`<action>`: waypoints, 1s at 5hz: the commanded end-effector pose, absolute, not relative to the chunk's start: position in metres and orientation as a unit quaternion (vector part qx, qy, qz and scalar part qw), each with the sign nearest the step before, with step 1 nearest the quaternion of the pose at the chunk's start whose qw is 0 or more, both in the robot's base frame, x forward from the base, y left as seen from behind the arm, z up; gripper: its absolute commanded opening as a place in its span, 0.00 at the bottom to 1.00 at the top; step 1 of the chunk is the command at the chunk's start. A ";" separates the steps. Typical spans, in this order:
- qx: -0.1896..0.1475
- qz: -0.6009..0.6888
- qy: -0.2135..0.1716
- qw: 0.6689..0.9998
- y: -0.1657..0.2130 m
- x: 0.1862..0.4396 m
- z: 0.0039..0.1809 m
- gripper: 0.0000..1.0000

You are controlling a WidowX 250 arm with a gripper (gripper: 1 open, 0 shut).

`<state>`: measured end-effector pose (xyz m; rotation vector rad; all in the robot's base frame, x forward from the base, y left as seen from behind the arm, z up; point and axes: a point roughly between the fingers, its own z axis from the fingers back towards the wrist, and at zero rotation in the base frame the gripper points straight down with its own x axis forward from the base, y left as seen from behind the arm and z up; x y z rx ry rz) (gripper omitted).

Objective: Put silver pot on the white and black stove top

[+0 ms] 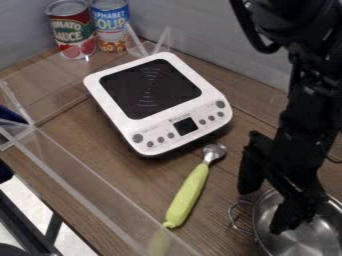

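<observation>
The small shiny stainless-steel pot (297, 228) sits at the near right corner of the wooden counter (94, 160), well apart from the square white cooktop with black glass top (158, 100). The black gripper (274, 195) hangs over the pot's rim, fingers spread apart, holding nothing. A thin, slick rim could slip on closing. The green-handled scoop (191, 190) lies between pot and cooktop and may get knocked.

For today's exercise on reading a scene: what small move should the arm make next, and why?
Probably lower a little further and close on the silver pot: the open gripper hangs at its rim, gripping nothing, and the white and black stove top stands bare.
</observation>
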<state>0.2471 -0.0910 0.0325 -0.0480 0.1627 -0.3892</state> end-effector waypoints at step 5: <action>-0.027 -0.174 0.034 0.984 -0.085 0.269 0.065 0.00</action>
